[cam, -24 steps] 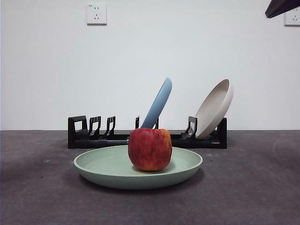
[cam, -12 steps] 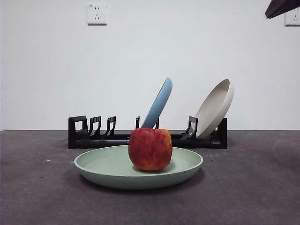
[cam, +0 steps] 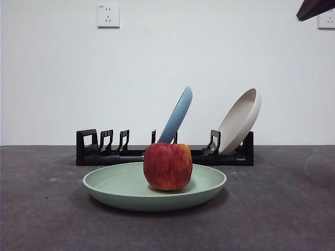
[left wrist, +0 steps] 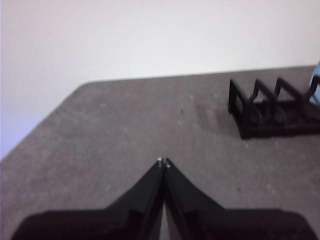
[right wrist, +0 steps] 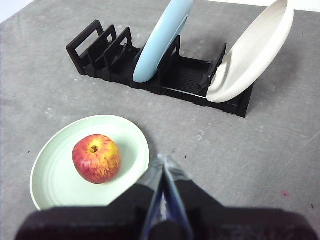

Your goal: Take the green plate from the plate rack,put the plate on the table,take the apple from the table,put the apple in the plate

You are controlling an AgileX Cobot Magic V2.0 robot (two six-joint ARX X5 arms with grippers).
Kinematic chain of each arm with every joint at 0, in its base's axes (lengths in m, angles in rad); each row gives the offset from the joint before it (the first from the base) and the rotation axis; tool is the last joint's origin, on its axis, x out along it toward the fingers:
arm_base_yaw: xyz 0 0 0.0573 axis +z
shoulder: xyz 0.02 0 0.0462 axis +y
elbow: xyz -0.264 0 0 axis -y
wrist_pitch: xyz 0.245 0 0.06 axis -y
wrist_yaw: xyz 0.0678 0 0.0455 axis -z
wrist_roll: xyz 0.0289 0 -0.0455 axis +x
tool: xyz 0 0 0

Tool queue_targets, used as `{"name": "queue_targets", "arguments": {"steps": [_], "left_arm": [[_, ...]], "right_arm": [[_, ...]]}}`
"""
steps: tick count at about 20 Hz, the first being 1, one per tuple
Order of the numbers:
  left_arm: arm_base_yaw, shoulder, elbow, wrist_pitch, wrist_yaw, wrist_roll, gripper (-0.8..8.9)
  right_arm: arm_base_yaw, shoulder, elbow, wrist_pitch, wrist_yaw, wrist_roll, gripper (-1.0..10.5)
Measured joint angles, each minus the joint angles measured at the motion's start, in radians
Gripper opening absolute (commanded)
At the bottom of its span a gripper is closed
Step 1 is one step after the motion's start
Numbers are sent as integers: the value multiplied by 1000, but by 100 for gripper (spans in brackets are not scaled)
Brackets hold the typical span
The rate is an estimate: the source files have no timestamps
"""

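The green plate point(cam: 125, 184) lies flat on the table point(cam: 282, 209) in front of the plate rack point(cam: 104, 149). The apple point(cam: 167, 166) stands upright in the middle of the plate. In the right wrist view the plate point(right wrist: 55, 180) holds the apple point(right wrist: 96, 158). My right gripper point(right wrist: 164, 159) is shut and empty, raised above the table beside the plate; a black tip point(cam: 314, 8) shows at the front view's top corner. My left gripper point(left wrist: 163, 161) is shut and empty, hovering over bare table away from the rack's loop end point(left wrist: 245, 107).
A blue plate point(cam: 177, 116) and a beige plate point(cam: 239, 121) lean in the rack's slots, also seen in the right wrist view as blue plate point(right wrist: 162, 40) and beige plate point(right wrist: 252, 50). A white wall with sockets stands behind.
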Motion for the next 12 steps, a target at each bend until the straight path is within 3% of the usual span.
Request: {"name": "queue_targets", "arguments": {"steps": [12], "left_arm": [[1,-60,-84,-44,0,-13,-3]], "right_arm": [[0,0,0,0,0,0,1]]}}
